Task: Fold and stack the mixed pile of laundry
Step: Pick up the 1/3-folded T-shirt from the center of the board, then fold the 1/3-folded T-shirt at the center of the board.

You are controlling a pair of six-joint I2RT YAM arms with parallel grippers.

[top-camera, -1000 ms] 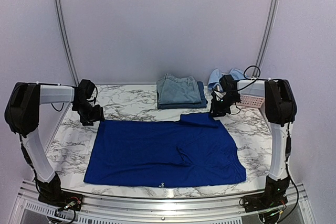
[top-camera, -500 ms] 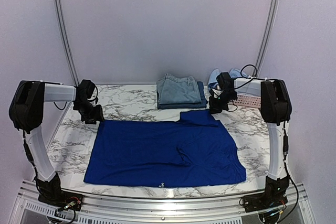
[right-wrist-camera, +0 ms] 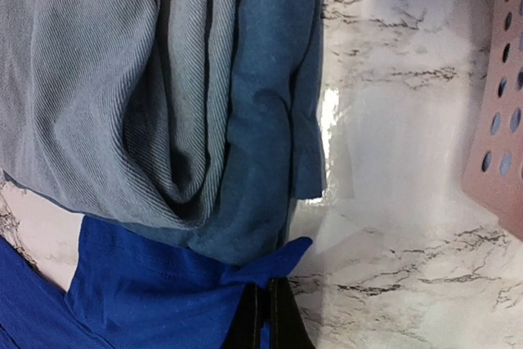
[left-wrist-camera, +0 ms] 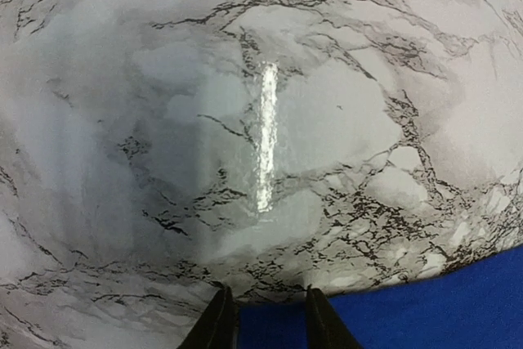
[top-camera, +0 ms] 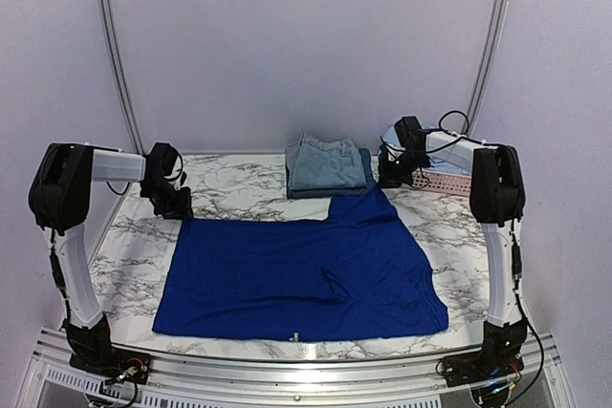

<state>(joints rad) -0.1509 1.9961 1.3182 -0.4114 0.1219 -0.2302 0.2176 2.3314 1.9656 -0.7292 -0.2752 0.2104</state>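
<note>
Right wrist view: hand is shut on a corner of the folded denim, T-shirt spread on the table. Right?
No. The right hand is shut on a corner of the royal-blue T-shirt, not the folded denim; the right wrist view shows it. The T-shirt is spread on the table.

Glossy marble-look table (top-camera: 239, 200), matt cloth T-shirt (top-camera: 296, 274)

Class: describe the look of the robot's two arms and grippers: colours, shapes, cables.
The left arm and right arm have slim white links joined by bulky black joint housings, with thin black cables looping alongside. The left gripper and right gripper are black, ending in narrow, tapered dark fingers.
</note>
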